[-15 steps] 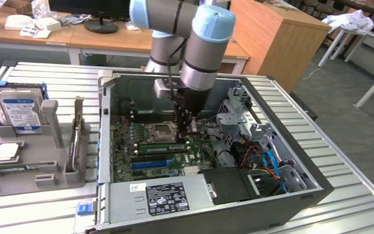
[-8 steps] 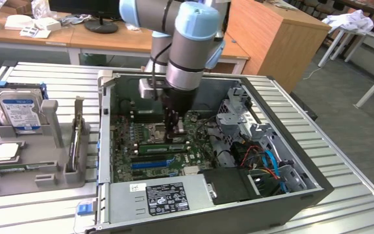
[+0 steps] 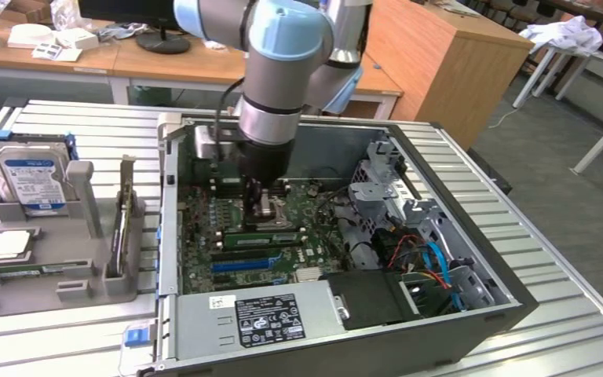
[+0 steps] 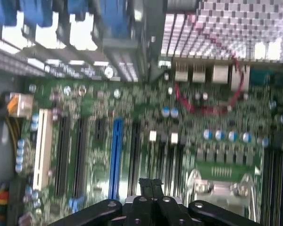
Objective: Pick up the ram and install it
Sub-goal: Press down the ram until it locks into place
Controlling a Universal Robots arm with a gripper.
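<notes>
- The gripper point(image 4: 151, 184) hangs inside the open computer case point(image 3: 469, 236) with its jaws pressed together and nothing between them; the two dark fingertips point(image 4: 145, 184) meet edge to edge in the wrist view.
- Directly below the jaws lies the motherboard point(image 3: 312, 236), with the metal CPU socket frame point(image 4: 221, 183) just beside the fingertips and the blue expansion slot point(image 4: 116, 155) on their other side.
- A little beyond the jaws, toward the power supply point(image 3: 264, 318), a long green ram stick point(image 3: 264, 238) sits on the board beside the memory slots; whether it is fully seated I cannot tell.
- Outside the case, well apart from the jaws, a grey parts holder point(image 3: 60, 267) carries a hard drive point(image 3: 29, 177).
- As a judgement: the ram looks light, thin and stiff, with fragile chips and contacts; it is best taken by its long bare edges near the middle, kept upright, and pressed evenly.
</notes>
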